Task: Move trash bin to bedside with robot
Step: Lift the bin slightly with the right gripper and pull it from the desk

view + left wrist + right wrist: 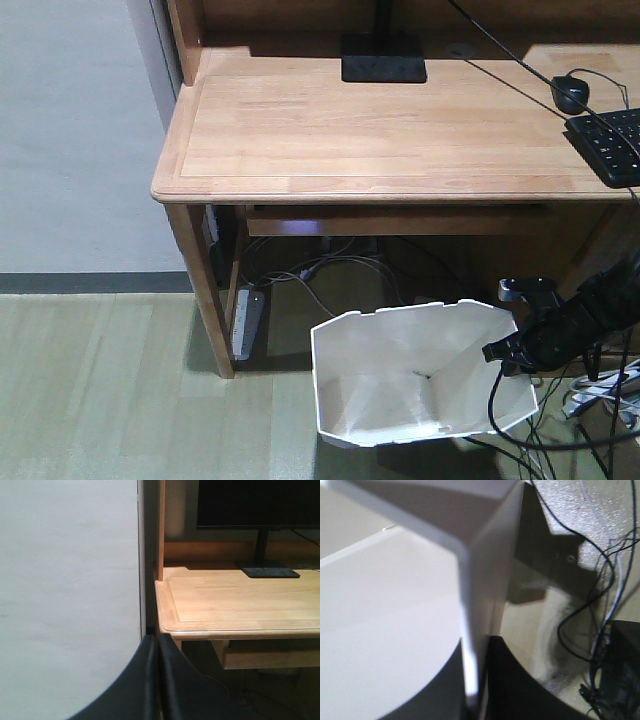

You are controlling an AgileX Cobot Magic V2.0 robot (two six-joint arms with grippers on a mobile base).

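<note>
The white trash bin with an angular rim is held up off the floor below the desk's front edge. My right gripper is shut on the bin's right rim. In the right wrist view the rim wall runs down between the two black fingers, one inside the bin and one outside. My left gripper is shut with nothing in it and is raised well back from the desk, facing its left corner and the edge of the grey wall. The bed is out of view.
A light wooden desk carries a monitor stand, a mouse and a keyboard. A power strip and cables lie under it. Loose cables lie right of the bin.
</note>
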